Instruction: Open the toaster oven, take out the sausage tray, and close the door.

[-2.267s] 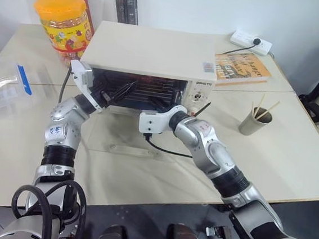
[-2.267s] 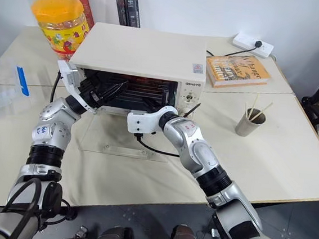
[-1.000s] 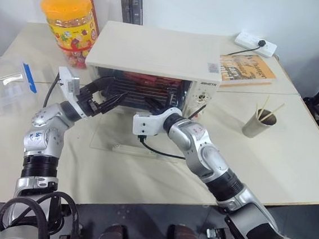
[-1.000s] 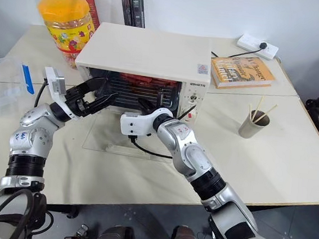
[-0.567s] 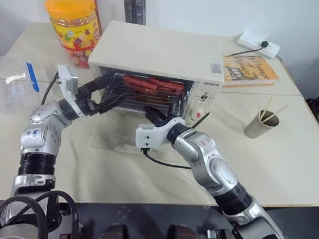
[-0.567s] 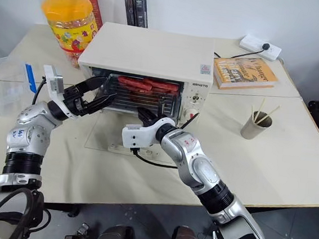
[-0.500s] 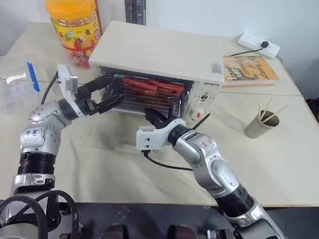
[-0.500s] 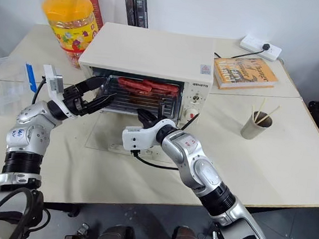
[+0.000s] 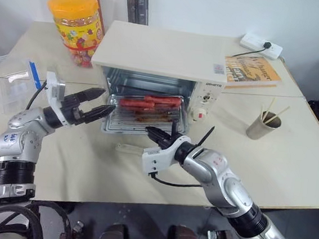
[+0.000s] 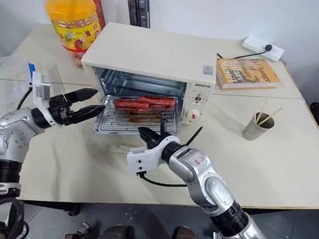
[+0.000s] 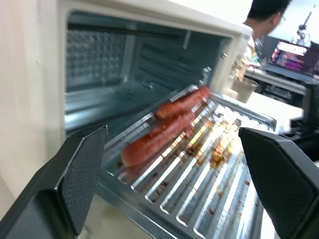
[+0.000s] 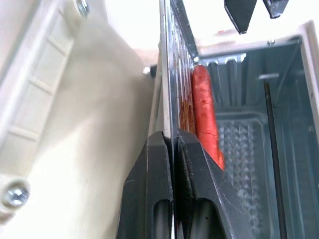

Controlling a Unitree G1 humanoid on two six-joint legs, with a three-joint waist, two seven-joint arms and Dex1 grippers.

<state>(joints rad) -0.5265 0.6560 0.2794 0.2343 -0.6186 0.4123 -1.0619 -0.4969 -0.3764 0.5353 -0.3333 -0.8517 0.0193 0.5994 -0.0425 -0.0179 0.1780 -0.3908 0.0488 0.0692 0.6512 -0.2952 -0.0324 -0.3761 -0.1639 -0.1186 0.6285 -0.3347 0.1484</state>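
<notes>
The cream-white toaster oven (image 9: 166,52) stands mid-table with its glass door (image 9: 124,148) folded down flat on the table. The ribbed silver sausage tray (image 9: 126,125) sticks halfway out of the opening, carrying red sausages (image 9: 147,102) and brown grease stains. My right gripper (image 9: 157,135) is shut on the tray's front rim (image 12: 168,114). In the right wrist view the rim runs between its fingers (image 12: 197,164). My left gripper (image 9: 96,103) stands open just off the tray's left side, holding nothing. The left wrist view shows the tray (image 11: 219,164) between its fingertips (image 11: 87,164).
An orange-lidded jar (image 9: 75,24) stands back left, with a clear plastic box with a blue clip (image 9: 13,83) on the left. A book (image 9: 249,69) and a power strip (image 9: 260,45) lie back right. A cup of chopsticks (image 9: 260,126) stands right. A person (image 11: 264,15) is behind.
My right gripper has drawn back toward the table's front, pulling the sausage tray partway out of the oven. My left gripper has moved left and toward the table's front, away from the opening, still open.
</notes>
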